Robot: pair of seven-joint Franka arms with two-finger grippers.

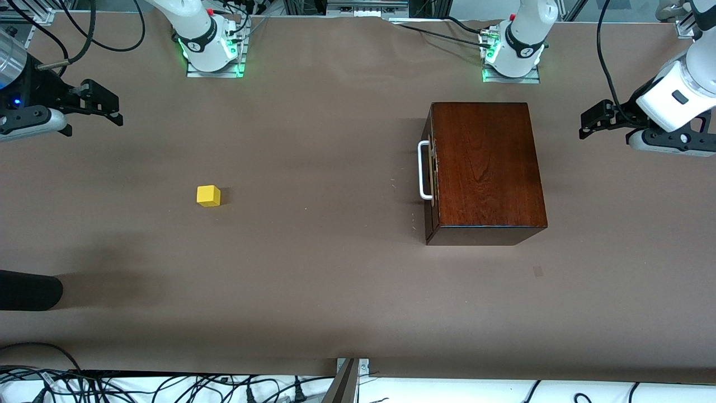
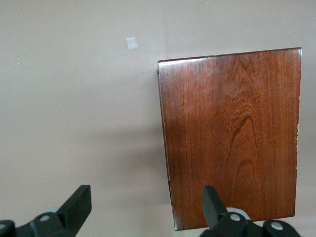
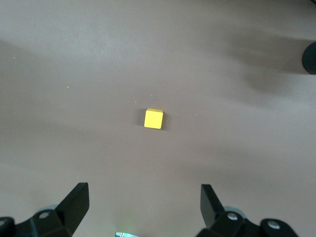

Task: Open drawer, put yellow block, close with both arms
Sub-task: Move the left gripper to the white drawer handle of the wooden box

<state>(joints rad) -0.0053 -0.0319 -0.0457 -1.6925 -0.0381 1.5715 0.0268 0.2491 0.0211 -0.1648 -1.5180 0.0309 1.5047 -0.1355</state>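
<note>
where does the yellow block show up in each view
Front view: yellow block on the bare table, toward the right arm's end.
Left wrist view: not in it.
Right wrist view: near the picture's middle, ahead of the open right gripper.
Shared landmark: the brown table cover.

Counting up the table: five things showing, in four kinds.
One yellow block [image 1: 208, 196] is sitting left of centre, one dark wooden box [image 1: 485, 168] right of centre is wearing one white handle [image 1: 423, 170], and two grippers, right gripper [image 1: 109, 106] upper left and left gripper [image 1: 592, 122] upper right, are hanging open.
</note>
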